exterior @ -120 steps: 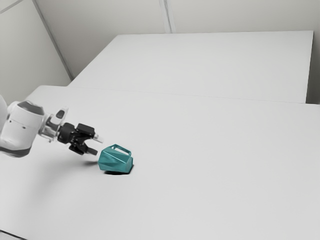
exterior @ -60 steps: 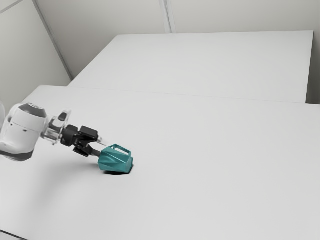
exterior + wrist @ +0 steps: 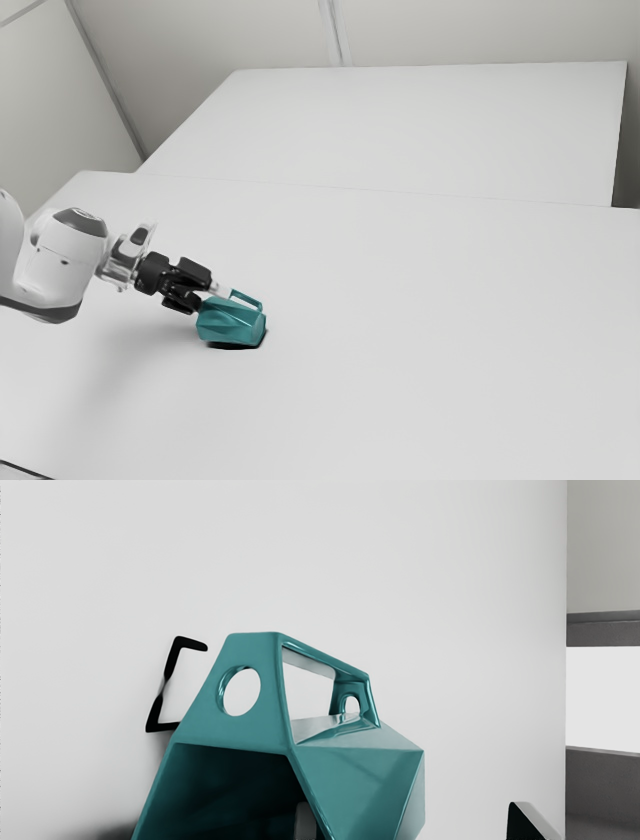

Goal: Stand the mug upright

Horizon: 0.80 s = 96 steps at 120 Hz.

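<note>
“Mug (image 3: 230, 322), teal and faceted: how is it placed relative to the gripper (image 3: 212, 298)?”

“Just ahead of it, on its side, with the open mouth (image 3: 225, 795) turned toward the gripper. In the wrist view, one fingertip (image 3: 305, 825) is seen within the mouth, and the other (image 3: 527, 825) is seen outside, beyond the side wall and apart from it.”

“So is anything pinched?”

“Nothing is. The fingers are held spread, with the side wall between them. Whether that wall is touched by the inner one cannot be told.”

“And the handle (image 3: 246, 300)?”

“It is turned upward, with round holes cut through its ends. A dark angular shadow (image 3: 169, 665) is cast near it.”

“Farther out?”

“The mug is borne by a white table (image 3: 420, 340). Behind, another white surface (image 3: 420, 130) is seen, backed by a pale wall (image 3: 480, 30).”
</note>
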{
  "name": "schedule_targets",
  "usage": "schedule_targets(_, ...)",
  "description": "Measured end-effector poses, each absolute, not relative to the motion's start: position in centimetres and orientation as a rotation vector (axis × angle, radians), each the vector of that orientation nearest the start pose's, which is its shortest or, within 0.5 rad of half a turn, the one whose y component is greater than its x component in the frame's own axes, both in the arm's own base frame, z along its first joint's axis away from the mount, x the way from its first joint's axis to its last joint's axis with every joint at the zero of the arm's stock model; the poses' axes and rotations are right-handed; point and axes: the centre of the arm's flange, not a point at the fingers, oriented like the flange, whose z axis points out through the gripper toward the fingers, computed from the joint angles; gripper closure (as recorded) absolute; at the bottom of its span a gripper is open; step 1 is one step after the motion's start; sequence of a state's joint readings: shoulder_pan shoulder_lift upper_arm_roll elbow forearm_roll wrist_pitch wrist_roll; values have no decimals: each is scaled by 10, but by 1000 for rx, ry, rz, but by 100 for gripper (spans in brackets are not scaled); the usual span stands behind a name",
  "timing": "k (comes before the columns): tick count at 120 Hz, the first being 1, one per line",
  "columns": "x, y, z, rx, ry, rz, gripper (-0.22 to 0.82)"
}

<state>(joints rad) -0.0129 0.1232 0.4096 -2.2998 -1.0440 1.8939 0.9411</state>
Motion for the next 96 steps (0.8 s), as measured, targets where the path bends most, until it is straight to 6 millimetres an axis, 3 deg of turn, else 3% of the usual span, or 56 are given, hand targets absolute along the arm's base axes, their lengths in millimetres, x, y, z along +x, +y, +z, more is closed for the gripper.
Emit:
schedule_targets(43, 472, 130, 285, 2215, 106, 181, 64)
schedule_targets(96, 473, 131, 292, 2227, 103, 193, 77)
